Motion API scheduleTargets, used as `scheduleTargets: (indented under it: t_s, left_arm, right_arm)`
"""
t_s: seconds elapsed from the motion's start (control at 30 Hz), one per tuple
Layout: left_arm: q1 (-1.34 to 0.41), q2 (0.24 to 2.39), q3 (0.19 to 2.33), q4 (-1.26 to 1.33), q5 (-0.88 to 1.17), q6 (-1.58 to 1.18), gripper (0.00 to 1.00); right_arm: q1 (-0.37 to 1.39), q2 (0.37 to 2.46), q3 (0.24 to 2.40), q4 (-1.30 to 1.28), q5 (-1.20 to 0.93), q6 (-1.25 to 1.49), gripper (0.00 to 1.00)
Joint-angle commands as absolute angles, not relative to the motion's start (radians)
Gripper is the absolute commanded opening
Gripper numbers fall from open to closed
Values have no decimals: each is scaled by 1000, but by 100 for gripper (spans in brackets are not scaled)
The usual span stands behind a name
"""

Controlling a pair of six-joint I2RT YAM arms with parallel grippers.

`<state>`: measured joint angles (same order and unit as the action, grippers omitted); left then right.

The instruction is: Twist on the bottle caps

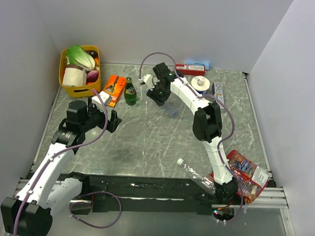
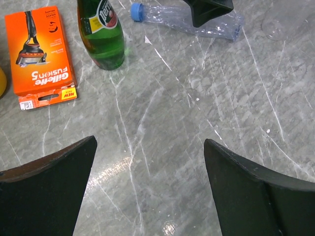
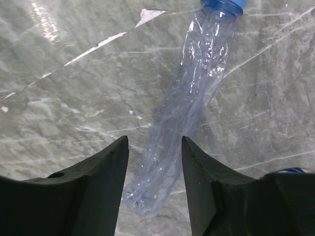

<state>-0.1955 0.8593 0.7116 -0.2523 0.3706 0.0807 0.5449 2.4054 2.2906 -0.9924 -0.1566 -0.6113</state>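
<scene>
Pale matt walls (image 1: 151,18) close round a glossy grey worktop (image 1: 145,149) veined in white like marble. The left pincer (image 2: 150,162) hangs wide apart towards the left edge. The right pincer (image 3: 155,142) stands apart, astride the base end of a crumpled bottle (image 3: 192,93) of thin clear plastic. It lies flat towards the far edge, mid-width, a round blue cap (image 3: 224,5) on its neck. A second bottle (image 1: 196,175), also clear, lies by the near edge.
</scene>
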Motion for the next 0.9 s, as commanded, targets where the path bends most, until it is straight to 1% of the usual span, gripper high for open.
scheduleTargets:
  t_s: [0.0, 0.13, 0.37, 0.6, 0.7, 0.83, 0.87]
  left_arm:
    - [-187, 864, 738, -218, 399, 51, 96]
    - [-183, 873, 738, -210, 411, 46, 96]
    - [-181, 882, 752, -215, 417, 55, 96]
    - [-181, 884, 752, -207, 420, 57, 96]
    - [-181, 882, 749, -199, 419, 49, 96]
    - [-181, 884, 750, -178, 428, 31, 96]
    - [-181, 884, 753, -173, 429, 20, 96]
  right_arm:
    - [528, 2407, 2292, -951, -135, -626, 53]
    - [526, 2408, 2278, -931, -127, -634, 50]
    - [525, 2430, 2281, -936, -117, -627, 37]
    - [525, 2416, 2255, -934, -114, -624, 29]
    - [526, 2408, 2253, -937, -112, -627, 23]
    - [525, 2369, 2220, -931, -118, -627, 9]
    - [526, 2355, 2214, -931, -123, -621, 8]
